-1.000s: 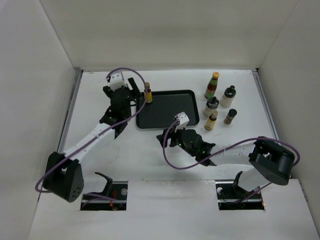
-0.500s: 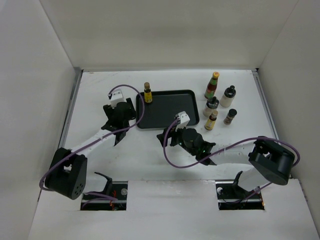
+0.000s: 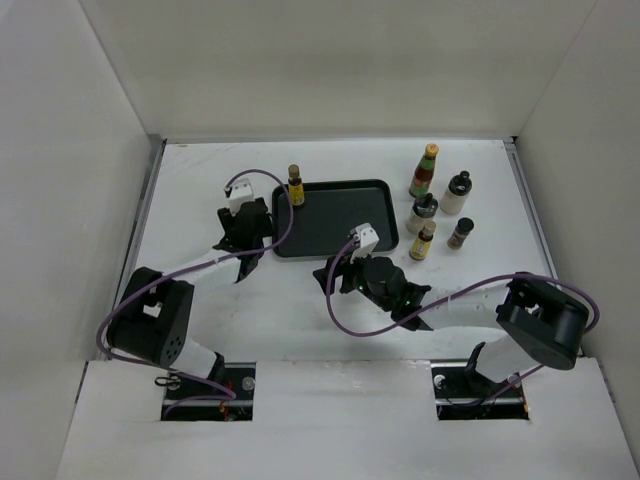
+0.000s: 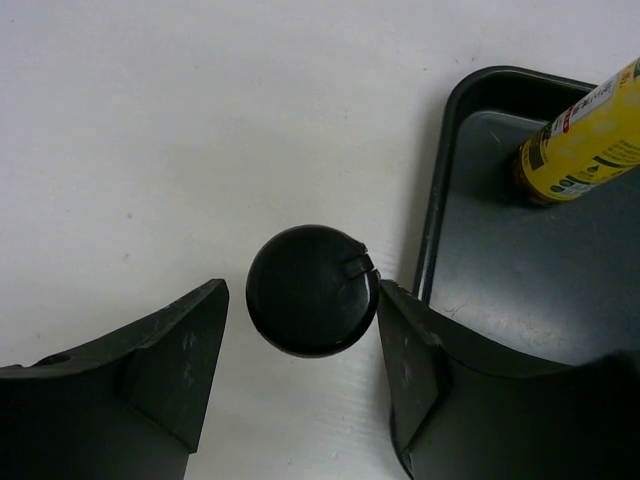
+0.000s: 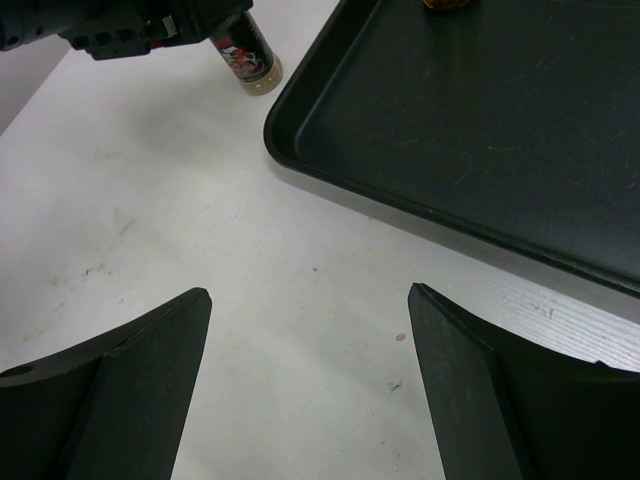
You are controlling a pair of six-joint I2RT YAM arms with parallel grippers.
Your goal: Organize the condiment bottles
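The tray rim (image 4: 432,240) crowds your left hand (image 4: 300,300), which straddles a dark-capped jar (image 4: 310,290). Bare bench (image 5: 200,200) lies free under your right hand (image 5: 308,292).

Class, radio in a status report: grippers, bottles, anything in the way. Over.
Left gripper open, straddling short spice jar beside tray. Right gripper open, empty. One yellow-labelled bottle in tray. Nothing blocking.

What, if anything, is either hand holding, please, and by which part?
Nothing yet. The left hand straddles the dark cap of a short jar, a gap on one side; the right hand is open and empty.

probably a lab: white-walled booth (image 3: 70,150)
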